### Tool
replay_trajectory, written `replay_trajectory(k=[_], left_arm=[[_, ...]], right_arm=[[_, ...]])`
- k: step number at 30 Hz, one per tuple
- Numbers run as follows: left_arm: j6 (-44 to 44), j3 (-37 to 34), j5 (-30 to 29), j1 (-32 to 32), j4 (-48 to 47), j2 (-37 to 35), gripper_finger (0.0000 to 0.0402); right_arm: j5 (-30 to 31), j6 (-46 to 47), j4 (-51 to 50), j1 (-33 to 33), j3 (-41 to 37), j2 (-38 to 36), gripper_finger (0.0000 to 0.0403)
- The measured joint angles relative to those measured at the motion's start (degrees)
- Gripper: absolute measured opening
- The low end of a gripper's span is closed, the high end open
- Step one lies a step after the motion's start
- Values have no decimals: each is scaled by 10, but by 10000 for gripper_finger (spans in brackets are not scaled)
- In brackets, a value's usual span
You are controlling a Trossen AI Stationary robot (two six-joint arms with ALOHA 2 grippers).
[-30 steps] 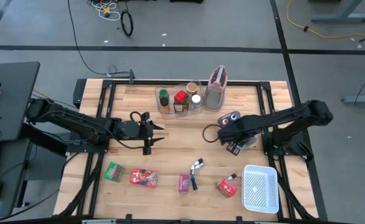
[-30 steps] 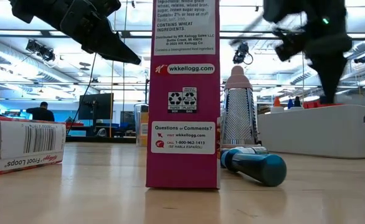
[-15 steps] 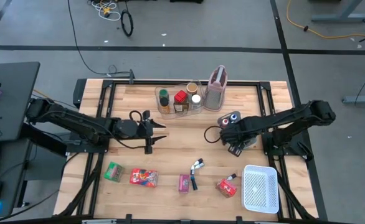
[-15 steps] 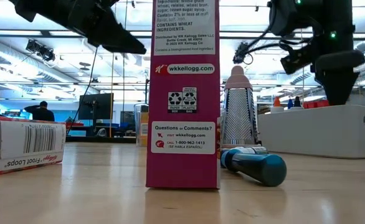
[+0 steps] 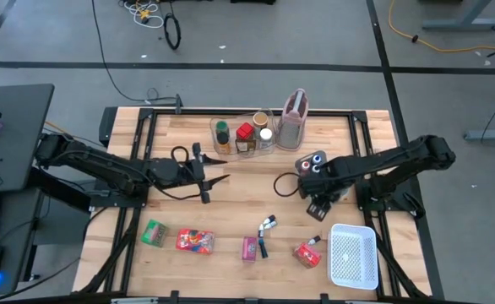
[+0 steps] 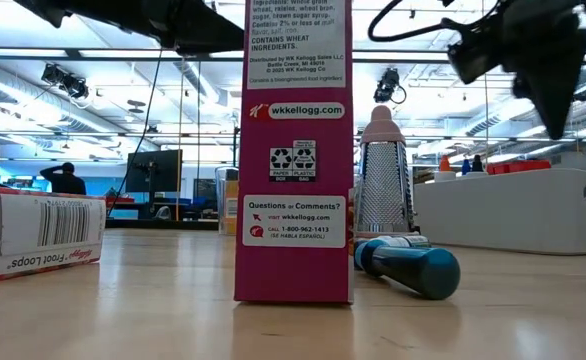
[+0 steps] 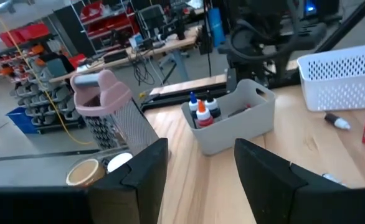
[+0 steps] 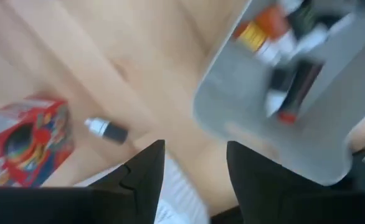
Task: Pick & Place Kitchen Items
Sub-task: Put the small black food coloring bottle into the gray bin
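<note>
High view: right gripper (image 5: 318,209) hangs over the near edge of the grey tray (image 5: 339,192), fingers (image 8: 146,175) apart and nothing between them in the right wrist view. Left gripper (image 5: 209,179) is mid-surface, fingers apart and empty, well clear of anything.

Items left on the surface (image 5: 239,203), all along the near side: green packet (image 5: 154,232), red packet (image 5: 194,241), pink packet (image 5: 249,248), three small bottles (image 5: 265,226) lying just right of the pink one, another red packet (image 5: 307,254) with a dark-capped bottle (image 5: 315,241) near it, next to the white mesh basket (image 5: 352,256). Spice jars (image 5: 245,138) are already standing in the clear bin (image 5: 243,135) at the far side; more bottles (image 7: 202,111) sit in the tray.

Risks, my read:
- Right gripper is closest to the dark-capped bottle. It lies on its side and close to the packet, so a descent slightly off centre will roll it or drag the packet along.
- Basket rim is right beside that pick; a finger could clip it.
- The three bottles near the pink packet touch or nearly so, can't tell which from above. Risk of a double grab or knocking one away.
- Pink packet stands upright in the low view; a passing arm would tip it.
</note>
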Motion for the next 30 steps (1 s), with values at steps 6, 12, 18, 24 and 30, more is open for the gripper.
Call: replay_trajectory(k=[6, 12, 18, 24, 30], left_arm=[[1, 0, 0, 0, 7, 0, 194], [2, 0, 0, 0, 6, 0, 194], [-3, 0, 5, 0, 5, 0, 194], [-35, 0, 5, 0, 5, 0, 194], [-38, 0, 5, 0, 1, 0, 194]], right_arm=[[-52, 98, 10, 57, 0, 0, 180], [-53, 34, 106, 128, 0, 0, 180], [2, -101, 200, 179, 0, 0, 180], [89, -124, 191, 195, 0, 0, 180], [65, -123, 193, 219, 0, 17, 181]])
